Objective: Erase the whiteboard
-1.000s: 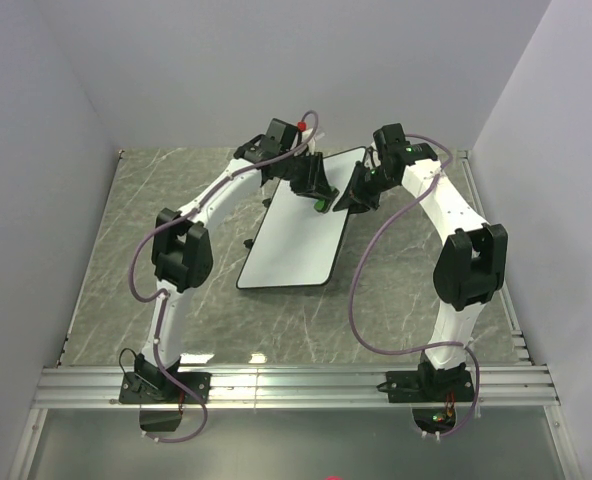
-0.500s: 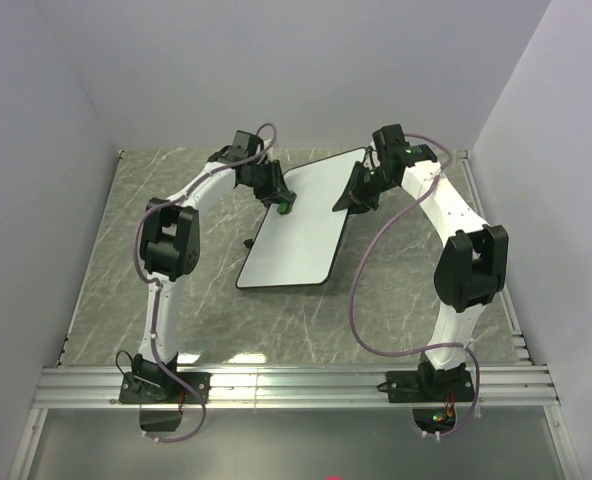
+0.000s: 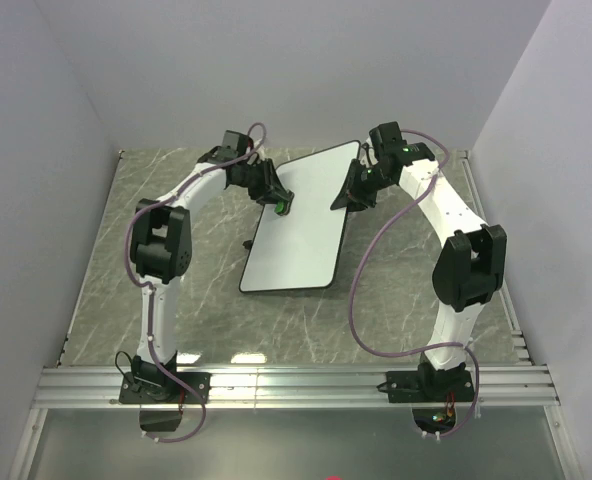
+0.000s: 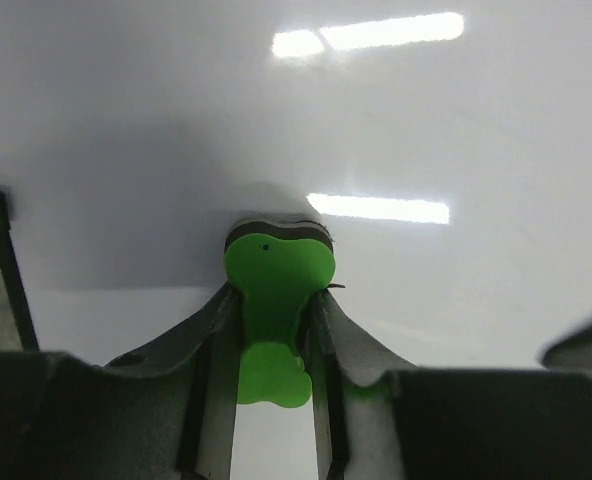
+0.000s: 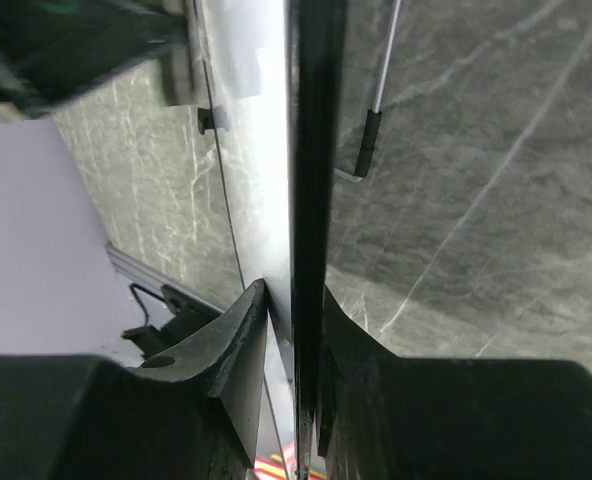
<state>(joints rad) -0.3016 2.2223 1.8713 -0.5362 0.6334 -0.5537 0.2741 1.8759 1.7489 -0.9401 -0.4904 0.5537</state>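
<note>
Two arms bent over the gray marbled desk [image 3: 176, 290], meeting above its far middle. There the whiteboard [image 3: 301, 235] lay lengthwise, its near short edge toward the arm bases. The left tool [image 4: 273, 300] was closed narrowly on a green eraser [image 4: 276, 275], its fingers pinching the sides. The eraser's dark pad sat against the white face near the board's far left edge. The right tool [image 5: 294, 300] was clamped on the board's black rim at the far right edge, one finger on each face. That far right corner looked lifted off the desk, though not clearly. The board's face showed plain white with glare from the lights. A small black object [image 3: 248, 243] lay on the desk just left of the board.
</note>
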